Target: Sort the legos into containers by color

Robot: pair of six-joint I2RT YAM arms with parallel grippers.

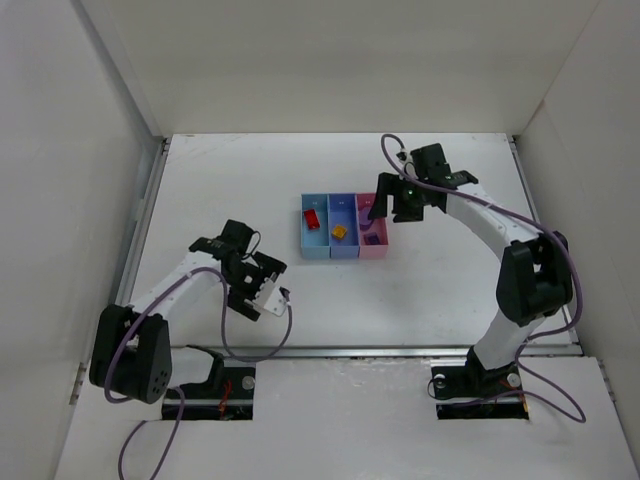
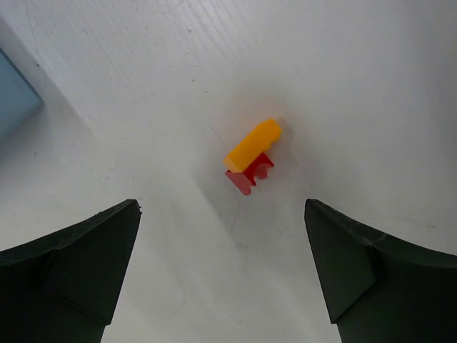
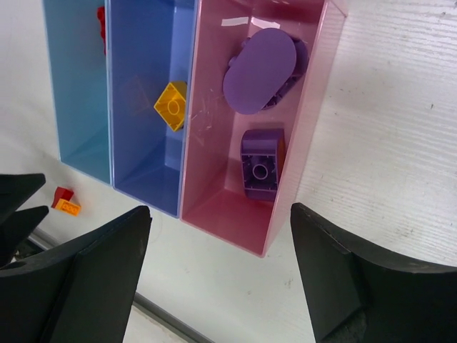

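The legos lay in two lots. A yellow-orange brick [image 2: 253, 145] rested against a red brick [image 2: 250, 174], touching it, loose on the white surface [image 2: 357, 71] at the middle of the left wrist view. The pair sat between the two fingers of the left pincer [image 2: 221, 207] but apart from both; that pincer was spread wide and pinched nothing. The other pieces sat in the containers, three narrow bins joined in a row near the centre of the top view. A red piece [image 1: 313, 219] lay in the light blue bin [image 1: 316, 245] at the left of the row and a yellow brick [image 3: 171, 106] in the periwinkle bin [image 3: 143, 57] in the middle. In the pink bin [image 3: 214, 150] at the right, a rounded purple piece [image 3: 260, 70] lay with a purple brick [image 3: 261, 163] below it in the frame. The right pincer [image 3: 220, 213] hung over the lower end of the pink bin in the right wrist view, its fingers spread at the lower corners with nothing between them.
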